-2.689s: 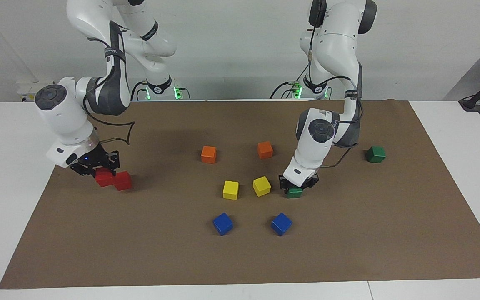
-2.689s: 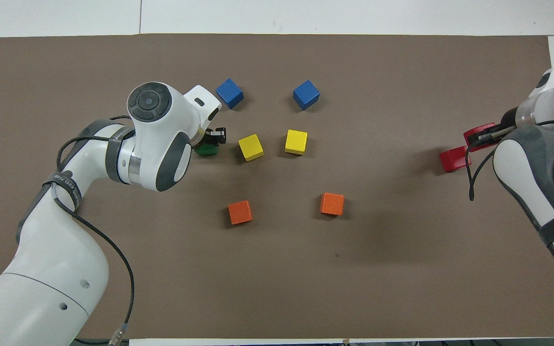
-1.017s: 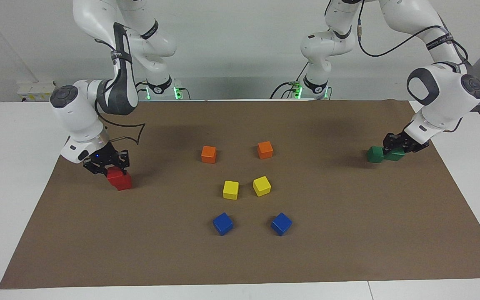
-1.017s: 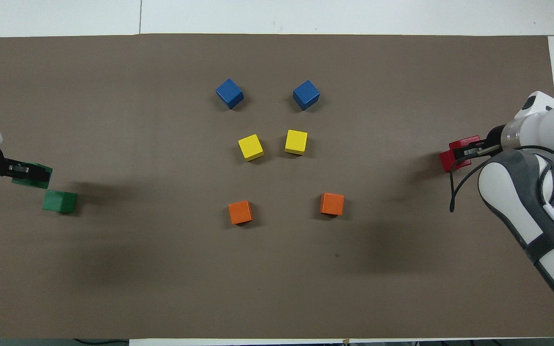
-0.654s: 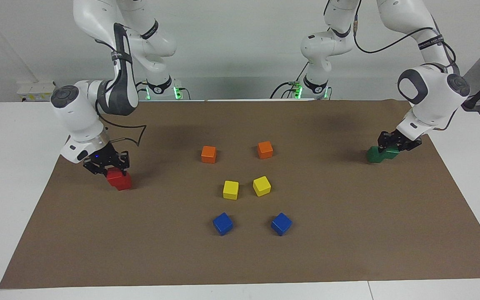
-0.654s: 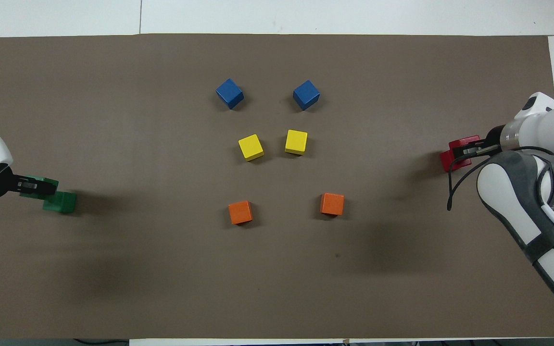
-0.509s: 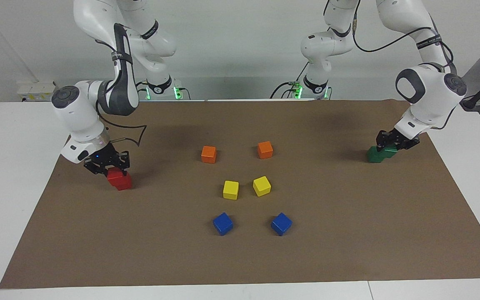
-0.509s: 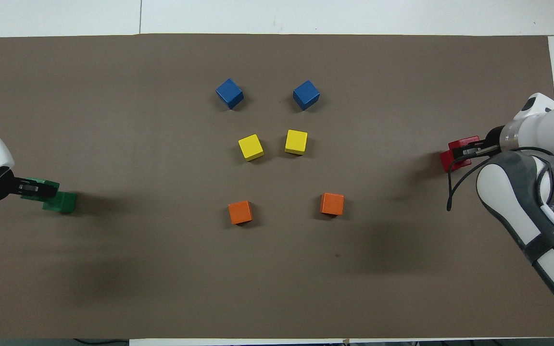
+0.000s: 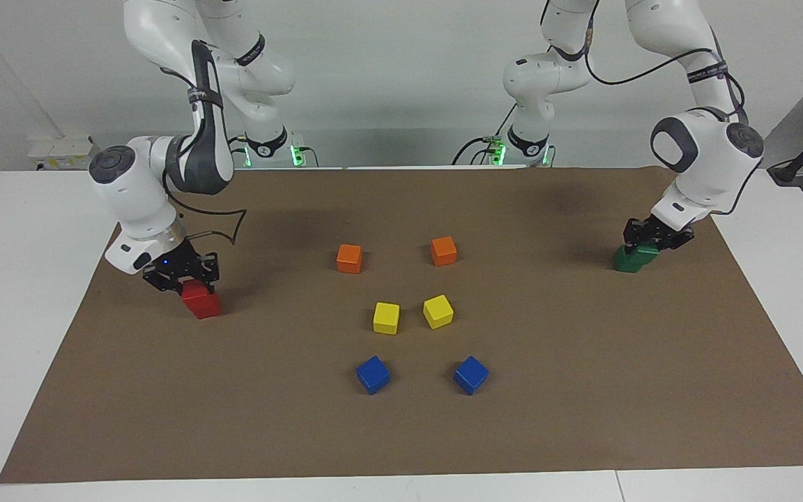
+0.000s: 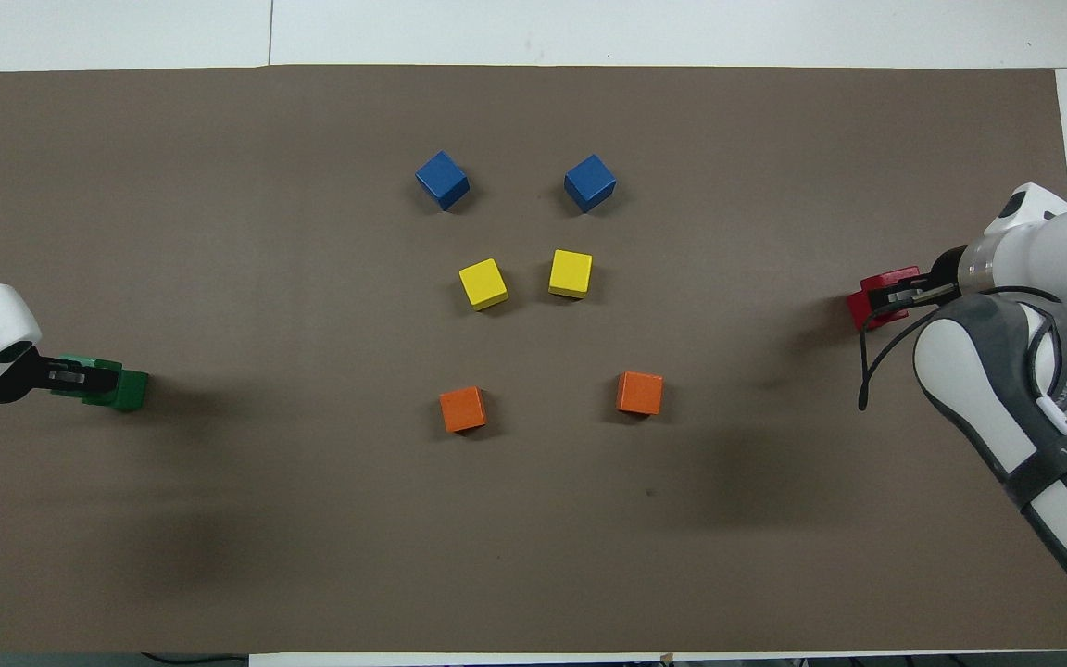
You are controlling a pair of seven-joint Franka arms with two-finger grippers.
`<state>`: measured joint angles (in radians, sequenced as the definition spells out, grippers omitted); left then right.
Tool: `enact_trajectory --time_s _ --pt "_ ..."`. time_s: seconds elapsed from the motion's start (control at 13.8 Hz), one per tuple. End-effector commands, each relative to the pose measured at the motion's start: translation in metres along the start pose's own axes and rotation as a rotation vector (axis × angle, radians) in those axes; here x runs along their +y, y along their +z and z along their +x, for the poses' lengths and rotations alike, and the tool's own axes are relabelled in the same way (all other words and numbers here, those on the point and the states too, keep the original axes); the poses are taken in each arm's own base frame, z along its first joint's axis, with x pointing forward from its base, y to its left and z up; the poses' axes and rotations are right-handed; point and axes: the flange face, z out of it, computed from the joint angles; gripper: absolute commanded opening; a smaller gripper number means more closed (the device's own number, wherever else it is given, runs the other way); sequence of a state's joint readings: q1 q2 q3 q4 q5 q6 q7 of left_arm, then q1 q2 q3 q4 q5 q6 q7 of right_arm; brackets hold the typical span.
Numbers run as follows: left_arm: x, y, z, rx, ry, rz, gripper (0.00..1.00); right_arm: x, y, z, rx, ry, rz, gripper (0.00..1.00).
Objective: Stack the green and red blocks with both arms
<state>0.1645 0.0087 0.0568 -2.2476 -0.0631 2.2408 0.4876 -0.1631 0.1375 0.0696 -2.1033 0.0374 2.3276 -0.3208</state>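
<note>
Green block (image 9: 643, 249) is sitting clamped in the left gripper (image 9: 650, 240), over the second green block (image 9: 625, 261) at the left arm's end of the mat (image 9: 401, 432). At the right arm's end, the right gripper (image 9: 182, 279) is gripping a red block (image 9: 194, 291) over the other red block (image 9: 205, 306).

Held green block (image 9: 645, 249) and red block (image 9: 194, 288) half hidden by fingers.

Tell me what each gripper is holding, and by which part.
Left gripper holds a green block by its sides, over the other green block. Right gripper holds a red block likewise, over the second red block.
</note>
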Motion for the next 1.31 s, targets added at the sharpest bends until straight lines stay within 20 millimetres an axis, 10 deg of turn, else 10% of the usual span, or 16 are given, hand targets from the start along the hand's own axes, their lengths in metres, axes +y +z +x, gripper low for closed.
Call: enact_trajectory --time_s 0.0,0.36,0.51,0.73,1.02,1.09,1.24 --pt "0.002 -0.006 -0.01 0.023 0.01 0.01 0.0 0.003 -0.002 -0.007 0.018 -0.01 0.005 0.0" --pt "0.002 -0.002 -0.013 0.035 0.055 0.02 0.0 0.007 -0.002 -0.01 0.016 -0.02 0.004 0.0" --pt "0.002 0.0 -0.015 0.032 0.068 0.018 0.24 0.007 0.0 -0.012 0.012 -0.019 0.006 0.0" --pt "0.001 0.0 -0.016 0.031 0.07 0.018 1.0 0.008 0.004 -0.012 0.005 -0.018 0.009 0.0" --pt "0.0 -0.005 -0.011 0.033 0.068 0.018 1.0 0.007 0.005 -0.012 0.003 -0.014 0.009 0.0" --pt "-0.001 -0.008 -0.008 0.033 0.066 0.018 1.0 0.006 0.005 -0.012 0.003 -0.013 0.01 0.12" --pt "-0.002 -0.027 0.005 0.03 0.071 0.015 1.0 0.007 0.005 -0.011 0.005 -0.007 0.009 0.83"
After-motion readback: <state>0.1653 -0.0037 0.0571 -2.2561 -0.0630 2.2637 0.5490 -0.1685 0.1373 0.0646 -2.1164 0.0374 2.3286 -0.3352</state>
